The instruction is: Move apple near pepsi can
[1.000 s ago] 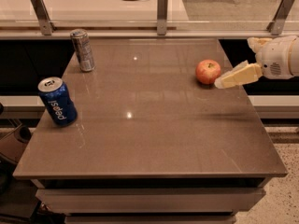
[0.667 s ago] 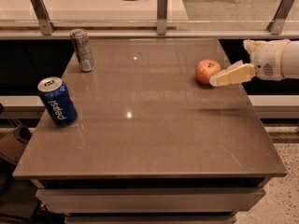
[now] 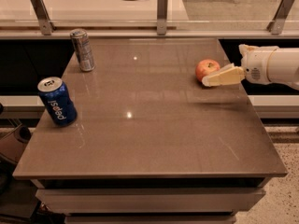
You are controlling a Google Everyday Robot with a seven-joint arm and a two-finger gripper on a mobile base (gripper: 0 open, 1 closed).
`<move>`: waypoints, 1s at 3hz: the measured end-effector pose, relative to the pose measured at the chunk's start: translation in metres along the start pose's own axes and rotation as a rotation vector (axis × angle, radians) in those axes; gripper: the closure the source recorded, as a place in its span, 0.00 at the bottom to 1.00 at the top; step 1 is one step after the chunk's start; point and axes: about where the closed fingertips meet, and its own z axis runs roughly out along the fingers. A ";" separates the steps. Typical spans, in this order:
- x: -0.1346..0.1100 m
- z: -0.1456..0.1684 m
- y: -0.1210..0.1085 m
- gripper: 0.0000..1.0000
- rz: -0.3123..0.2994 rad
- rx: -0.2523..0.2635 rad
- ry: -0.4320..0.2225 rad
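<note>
The apple (image 3: 206, 68), red-orange and round, sits on the table near its right edge. My gripper (image 3: 209, 80) reaches in from the right on a white arm (image 3: 275, 65), with its tip just in front of the apple and close against its near side. The pepsi can (image 3: 57, 101), blue with white lettering, stands upright at the table's left edge, far from the apple.
A slim silver-grey can (image 3: 82, 50) stands at the back left of the brown table (image 3: 149, 139). A rail with metal posts (image 3: 162, 13) runs along the back edge. The floor drops away past the right edge.
My gripper has moved a little to the left, closer along the front of the apple. The apple and both cans have not moved.
</note>
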 end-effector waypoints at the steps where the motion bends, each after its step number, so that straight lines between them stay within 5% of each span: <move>1: 0.008 0.014 -0.006 0.00 0.010 0.029 -0.004; 3: 0.010 0.053 0.000 0.00 0.034 -0.011 -0.061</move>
